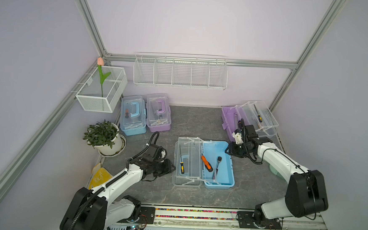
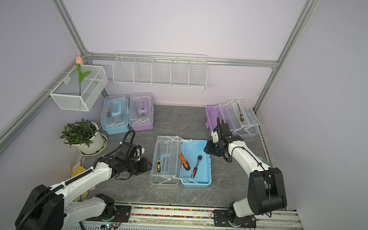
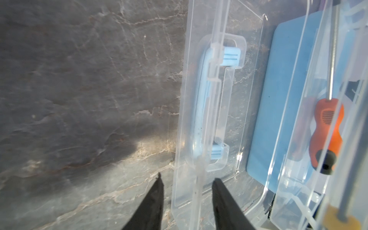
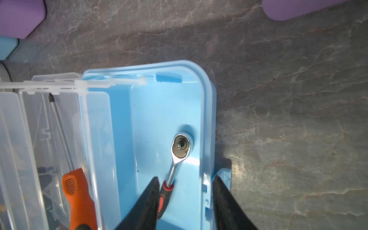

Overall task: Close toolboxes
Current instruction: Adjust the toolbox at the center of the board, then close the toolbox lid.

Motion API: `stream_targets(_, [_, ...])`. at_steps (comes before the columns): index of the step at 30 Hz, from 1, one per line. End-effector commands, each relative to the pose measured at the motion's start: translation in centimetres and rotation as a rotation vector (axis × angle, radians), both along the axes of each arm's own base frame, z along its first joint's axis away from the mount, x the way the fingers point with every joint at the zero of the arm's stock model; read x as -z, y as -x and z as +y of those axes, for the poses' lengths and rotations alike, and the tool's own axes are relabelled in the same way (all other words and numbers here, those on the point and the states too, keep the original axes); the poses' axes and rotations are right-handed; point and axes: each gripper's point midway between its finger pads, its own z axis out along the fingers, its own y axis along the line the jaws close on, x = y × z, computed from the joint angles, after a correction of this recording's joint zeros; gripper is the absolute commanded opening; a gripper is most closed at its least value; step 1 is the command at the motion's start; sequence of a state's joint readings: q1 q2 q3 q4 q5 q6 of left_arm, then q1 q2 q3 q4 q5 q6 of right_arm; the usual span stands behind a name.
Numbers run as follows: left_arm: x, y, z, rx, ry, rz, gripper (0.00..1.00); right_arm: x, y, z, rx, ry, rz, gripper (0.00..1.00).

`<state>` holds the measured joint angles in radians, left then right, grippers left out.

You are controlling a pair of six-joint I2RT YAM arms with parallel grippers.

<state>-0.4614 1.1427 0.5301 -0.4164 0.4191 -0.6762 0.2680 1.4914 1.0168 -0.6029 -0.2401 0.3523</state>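
Located the open light-blue toolbox (image 1: 204, 165) at table centre, lying with its long axis from near edge toward far wall, clear lid (image 1: 186, 164) folded out flat on the robot's left of the blue base (image 1: 218, 163). Found the left gripper (image 3: 188, 177) just beside the lid's outer long edge, jaws apart and straddling the rim, clamped on nothing. Found the right gripper (image 4: 186, 177) on the opposite side, jaws apart astride the base's outer wall, 1 finger inside near the ratchet (image 4: 180, 149), 1 outside, gripping nothing. Judged the lid nearer the left arm; needs swinging up and over rightward, across the long axis, onto the base. Counted 2 already closed at back left: shut light-blue toolbox (image 1: 132, 116), shut purple toolbox (image 1: 158, 114). Noted 1 open purple toolbox (image 1: 231, 120) at back right, nearer the right arm.
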Motion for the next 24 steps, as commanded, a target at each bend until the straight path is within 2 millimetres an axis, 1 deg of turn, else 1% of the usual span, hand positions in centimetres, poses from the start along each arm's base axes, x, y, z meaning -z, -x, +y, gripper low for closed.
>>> stream_targets(1, [0.2,-0.5,-0.5,-0.014,0.020,-0.009,0.32,0.4,-0.8,0.4,0.000,-0.029,-0.007,0.44])
stream_targets(2, [0.4,-0.4,-0.5,-0.015,0.023,-0.006,0.29,0.5,-1.0,0.4,-0.001,-0.028,-0.011,0.44])
stream_targets(5, [0.8,-0.4,-0.4,-0.019,0.011,-0.005,0.25,0.2,-1.6,0.1,0.008,-0.006,-0.028,0.44])
stream_targets(10, [0.6,-0.4,0.0,-0.019,-0.016,-0.012,0.15,0.1,-2.3,-0.2,0.020,-0.011,-0.040,0.36])
stream_targets(15, [-1.0,-1.0,0.8,-0.011,-0.078,-0.051,0.04,0.4,-2.2,0.2,0.002,-0.032,-0.031,0.29])
stream_targets(18, [-2.0,-1.4,1.3,-0.002,-0.123,-0.072,0.00,0.6,-2.0,-0.1,-0.010,-0.010,-0.031,0.29])
stream_targets(22, [-3.4,-1.8,2.2,0.013,-0.197,-0.097,0.00,0.2,-2.0,-0.3,-0.018,-0.020,-0.040,0.28])
stream_targets(24, [-4.2,-1.9,3.1,0.017,-0.252,-0.112,0.00,-0.3,-2.1,0.4,-0.033,-0.094,-0.049,0.26])
